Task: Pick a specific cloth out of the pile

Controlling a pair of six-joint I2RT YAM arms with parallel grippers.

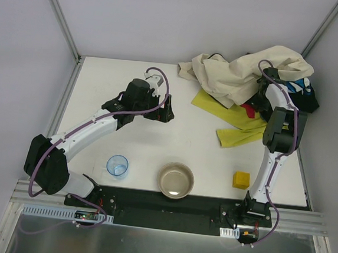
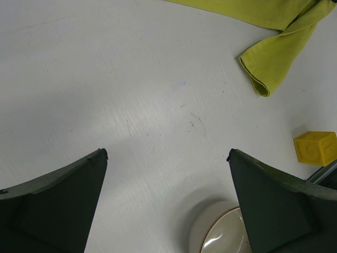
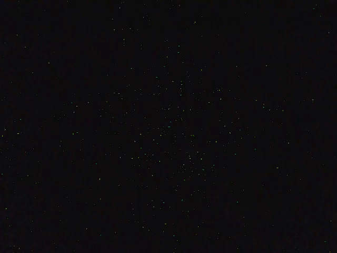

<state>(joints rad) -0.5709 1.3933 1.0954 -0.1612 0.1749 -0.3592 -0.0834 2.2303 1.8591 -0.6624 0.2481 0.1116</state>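
Note:
The yellow-green cloth (image 1: 235,125) lies flat on the table, its far part tucked under the pile; a folded corner of it shows in the left wrist view (image 2: 274,58). The pile (image 1: 244,74) is at the back right, with a big beige cloth on top and black, magenta and blue-grey pieces beneath. My right arm reaches down into the pile and its gripper is buried in the fabric. The right wrist view is fully black. My left gripper (image 1: 166,109) (image 2: 166,154) is open and empty above bare table, left of the yellow-green cloth.
A beige bowl (image 1: 176,180) (image 2: 221,232) sits near the front edge at the middle. A yellow cube (image 1: 241,179) (image 2: 316,147) sits to its right. A clear blue cup (image 1: 117,165) stands at the front left.

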